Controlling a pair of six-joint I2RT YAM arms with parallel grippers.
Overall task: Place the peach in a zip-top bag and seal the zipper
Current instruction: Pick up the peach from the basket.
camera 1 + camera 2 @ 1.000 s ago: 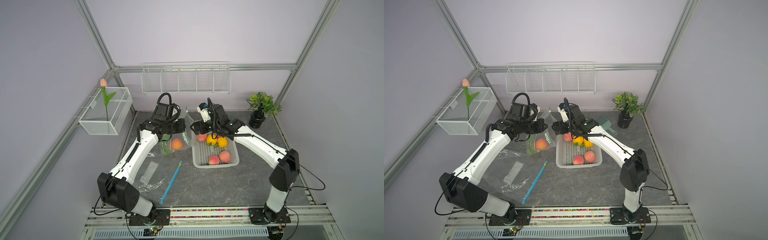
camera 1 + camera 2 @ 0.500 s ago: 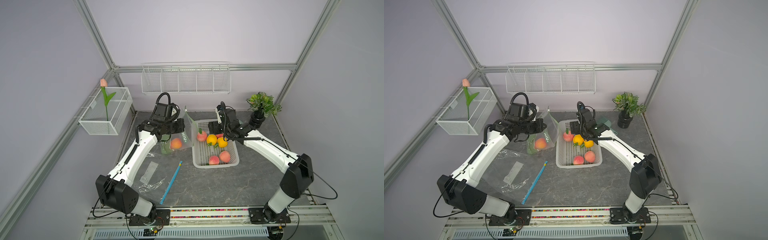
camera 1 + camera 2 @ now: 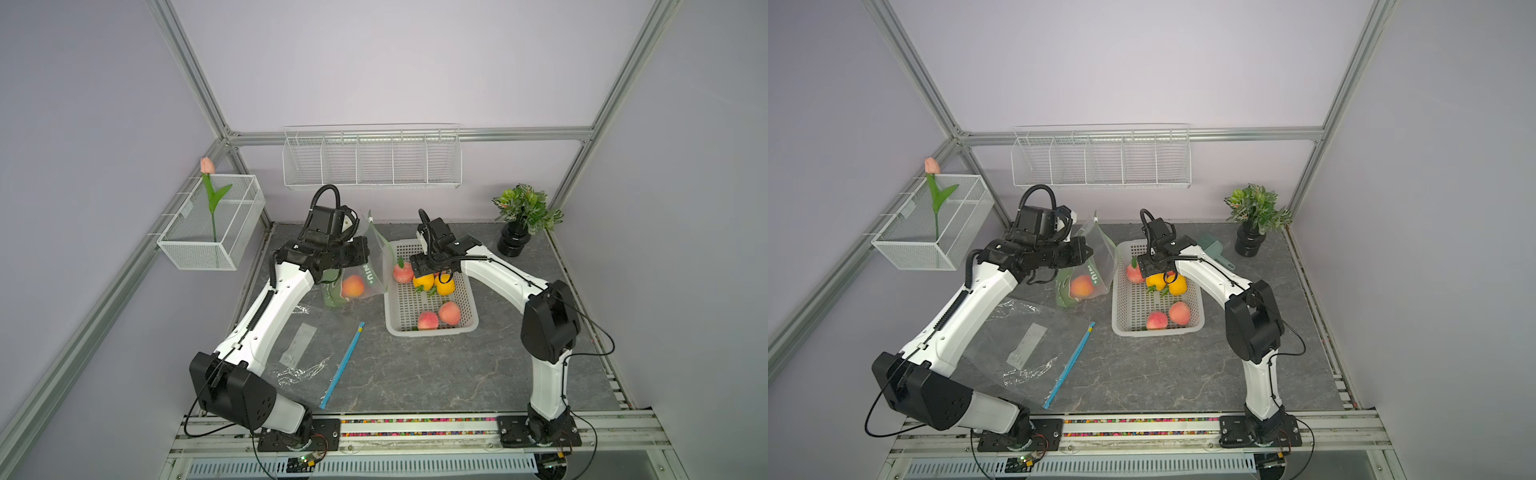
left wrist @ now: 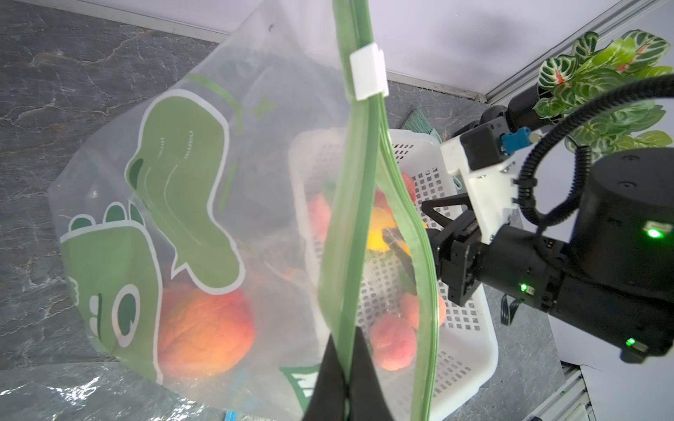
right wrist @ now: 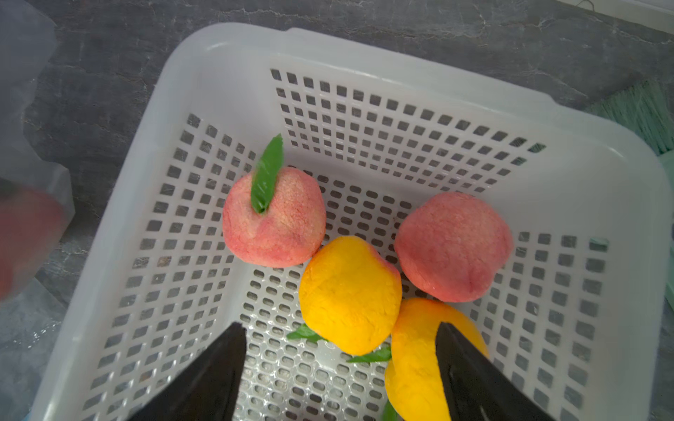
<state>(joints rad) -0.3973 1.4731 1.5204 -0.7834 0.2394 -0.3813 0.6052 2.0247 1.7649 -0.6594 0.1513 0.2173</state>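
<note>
The peach already lies at the bottom of the zip-top bag, which stands near the far edge of the surface, so we judge the placing done. Sealing is left: the zipper gapes, its white slider at one end. Our left hand is clamped tight on the zipper edge. Our right hand hangs spread wide and empty over the basket just beside, which contains other peaches and two yellow fruits.
</note>
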